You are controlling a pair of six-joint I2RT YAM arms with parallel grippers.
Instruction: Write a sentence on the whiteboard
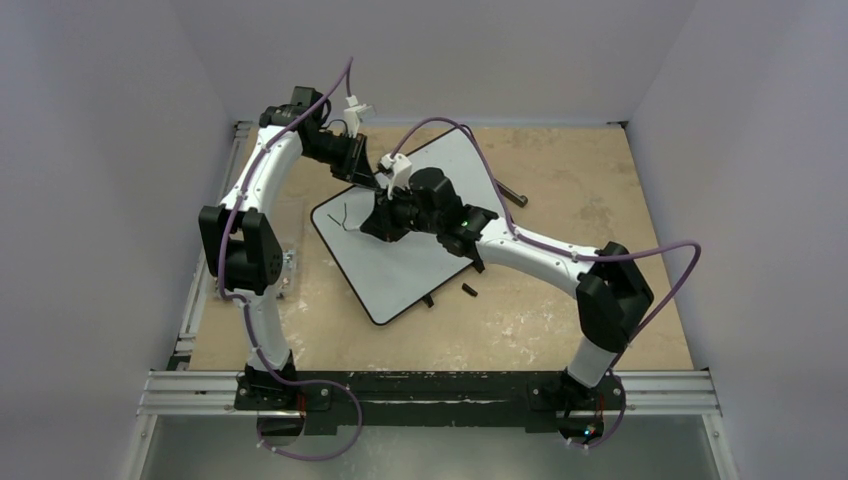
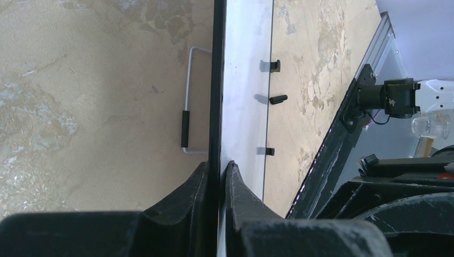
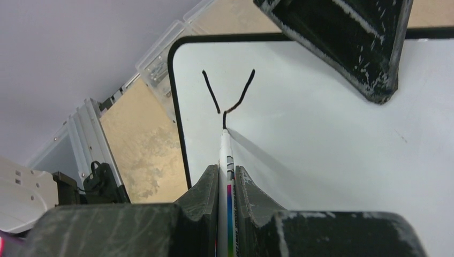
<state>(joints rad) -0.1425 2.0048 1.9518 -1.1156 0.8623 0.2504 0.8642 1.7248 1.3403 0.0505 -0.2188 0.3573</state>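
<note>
one letter of the sentence (image 3: 211, 91) begun, a 'y' near the whiteboard (image 1: 390, 270) corner mid-table: right gripper (image 3: 226, 170) pinches marker (image 3: 226, 150) tip-down, left gripper (image 2: 217, 168) clamps board's frame; next likely needs tip kept on board, to draw the tail longer.

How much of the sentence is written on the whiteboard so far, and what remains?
Done: the left gripper clamps the whiteboard edge and the right gripper grips the marker. In hand: the marker tip touches the board, ending two black strokes, the first letter of the sentence. Left: almost all the writing; no other lettering shows.
</note>
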